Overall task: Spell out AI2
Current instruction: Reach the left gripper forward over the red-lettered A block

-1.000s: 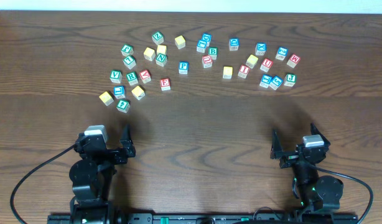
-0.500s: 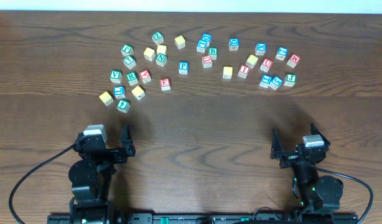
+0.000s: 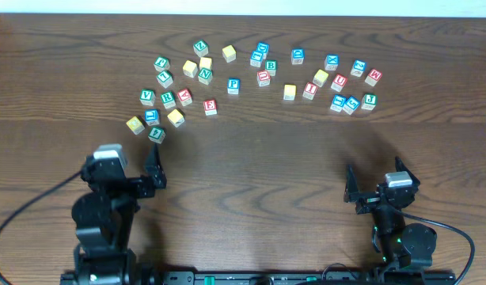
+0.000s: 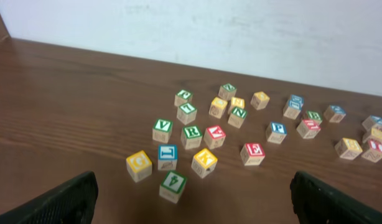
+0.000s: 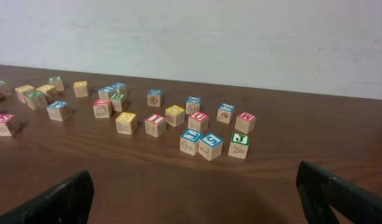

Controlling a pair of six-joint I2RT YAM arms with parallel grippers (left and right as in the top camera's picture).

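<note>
Several lettered wooden blocks lie scattered across the far half of the table. A red block that looks like an A (image 3: 185, 96) sits in the left cluster and shows in the left wrist view (image 4: 214, 135). A red I block (image 3: 309, 89) sits in the right cluster and shows in the right wrist view (image 5: 155, 124). I cannot tell which block carries a 2. My left gripper (image 3: 122, 176) (image 4: 194, 199) is open and empty, just short of a green block (image 4: 173, 185). My right gripper (image 3: 377, 194) (image 5: 194, 199) is open and empty near the front edge.
The left cluster holds green, yellow, red and blue blocks around a yellow block (image 3: 134, 124). The right cluster ends at a red block (image 3: 374, 77) and a green J block (image 3: 369, 100). A white wall (image 4: 241, 31) stands behind the table.
My left arm has moved up. The right arm and the blocks have not moved.
</note>
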